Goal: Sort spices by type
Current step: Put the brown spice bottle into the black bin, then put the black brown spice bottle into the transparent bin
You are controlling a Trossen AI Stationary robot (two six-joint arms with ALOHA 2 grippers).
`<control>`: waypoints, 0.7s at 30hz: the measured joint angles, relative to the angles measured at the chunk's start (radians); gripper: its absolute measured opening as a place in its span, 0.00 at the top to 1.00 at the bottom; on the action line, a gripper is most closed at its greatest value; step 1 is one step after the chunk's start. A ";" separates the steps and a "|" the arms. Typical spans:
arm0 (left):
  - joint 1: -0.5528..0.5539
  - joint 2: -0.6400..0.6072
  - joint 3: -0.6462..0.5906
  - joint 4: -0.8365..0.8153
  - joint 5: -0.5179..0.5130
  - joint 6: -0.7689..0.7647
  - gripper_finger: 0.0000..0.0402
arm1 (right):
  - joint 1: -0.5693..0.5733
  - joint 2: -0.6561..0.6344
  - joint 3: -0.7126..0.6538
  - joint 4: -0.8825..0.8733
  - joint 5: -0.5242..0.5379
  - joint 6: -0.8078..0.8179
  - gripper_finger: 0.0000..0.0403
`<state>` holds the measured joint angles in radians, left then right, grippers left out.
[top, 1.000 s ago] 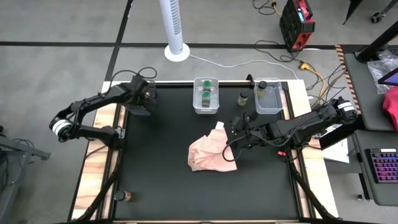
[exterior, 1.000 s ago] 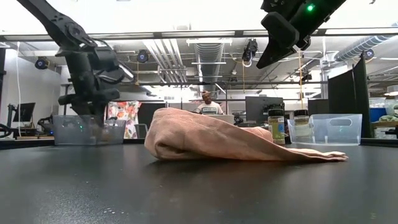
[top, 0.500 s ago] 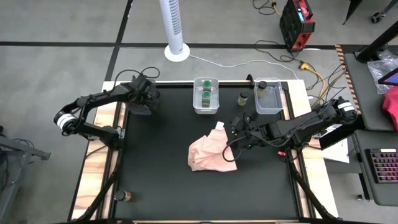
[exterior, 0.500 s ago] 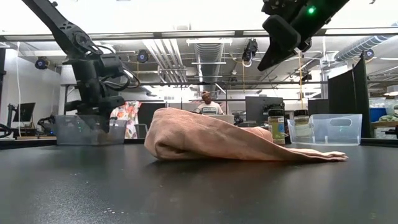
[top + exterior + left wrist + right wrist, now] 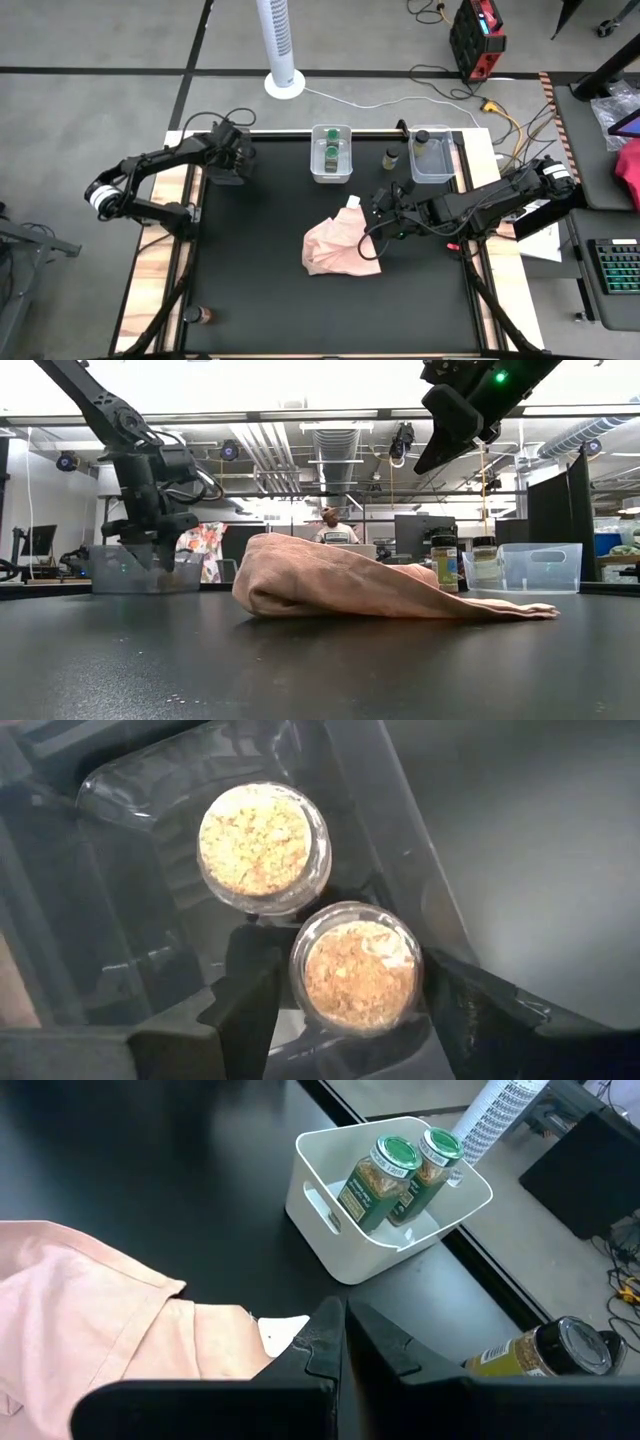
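Note:
My left gripper reaches down into a clear bin at the table's far left corner and is shut on a spice jar. That jar's upward end shows tan granules. A second tan jar stands beside it in the bin. My right gripper is shut and hovers high over the far right edge of the pink cloth, touching nothing. Two green-lidded jars stand in the middle bin. One dark-lidded jar stands on the table, and another stands in the right bin. My left gripper holds the tan spice jar by its side wall, pinched between the two fingers, one on each side. The fingers come from above, pointing down. The jar stands upright inside the clear bin, next to the other tan jar; whether its base rests on the bin floor I cannot tell.
A small white scrap lies at the cloth's far edge. One more jar lies at the table's near left corner. Bare black tabletop stretches between the cloth and the left arm. A person stands in the room behind.
My left gripper has moved down into the clear bin at the far left corner, shifting slightly toward the table's right.

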<state>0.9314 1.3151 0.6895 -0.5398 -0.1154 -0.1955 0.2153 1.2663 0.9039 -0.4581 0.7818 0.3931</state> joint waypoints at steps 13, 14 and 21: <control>-0.019 -0.171 0.000 -0.028 -0.003 0.008 0.45 | -0.005 0.000 -0.009 0.152 0.007 -0.087 0.98; -0.031 -0.189 0.000 -0.026 -0.006 -0.001 0.45 | -0.009 0.000 -0.012 0.203 0.007 -0.129 0.98; -0.236 -0.294 0.000 -0.030 -0.183 -0.077 0.45 | -0.075 0.001 -0.053 0.722 0.117 -0.530 0.98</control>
<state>0.6952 1.0212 0.6891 -0.5701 -0.2988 -0.2725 0.1408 1.2671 0.8511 0.2636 0.8988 -0.1366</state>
